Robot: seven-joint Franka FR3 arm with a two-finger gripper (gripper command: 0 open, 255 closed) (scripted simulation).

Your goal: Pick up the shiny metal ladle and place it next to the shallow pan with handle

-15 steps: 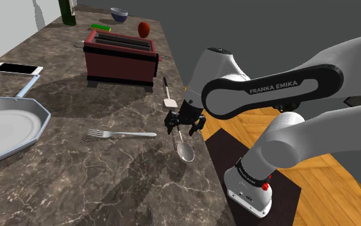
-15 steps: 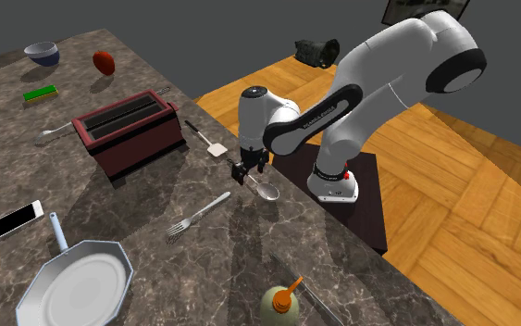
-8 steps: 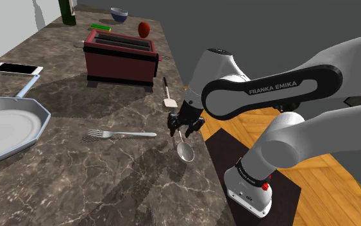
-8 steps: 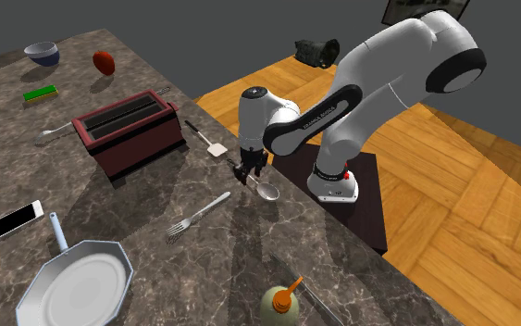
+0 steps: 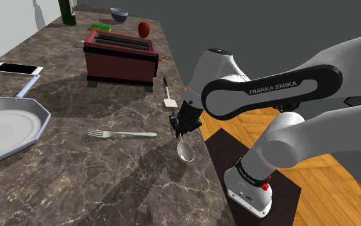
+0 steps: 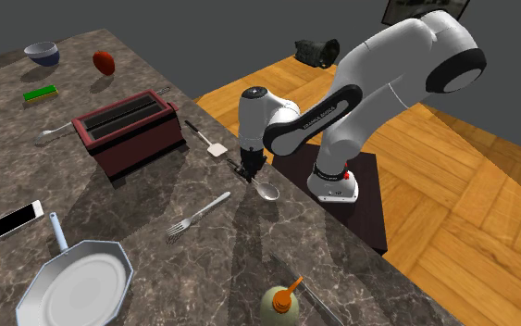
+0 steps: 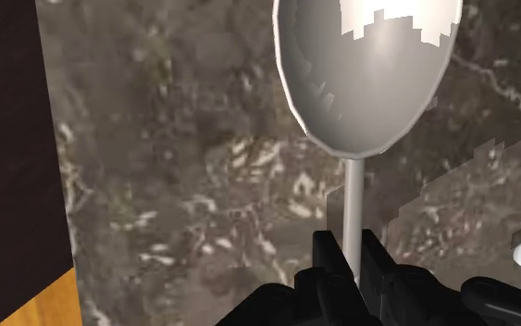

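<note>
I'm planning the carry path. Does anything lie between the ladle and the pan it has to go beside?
Yes: a fork lies on the counter between the ladle, clasped by the gripper, and the pan. It lies flat, so a lifted carry should probably clear it. The toaster stands off the direct line.

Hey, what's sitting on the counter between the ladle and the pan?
A fork lies on the counter between the ladle and the pan, seen in the shoulder view.

ladle (image 5: 185,151) at counter (image 5: 108,186) edge | fork (image 5: 124,134) between ladle and pan (image 5: 12,125) | toaster (image 5: 121,64) behind fork
</note>
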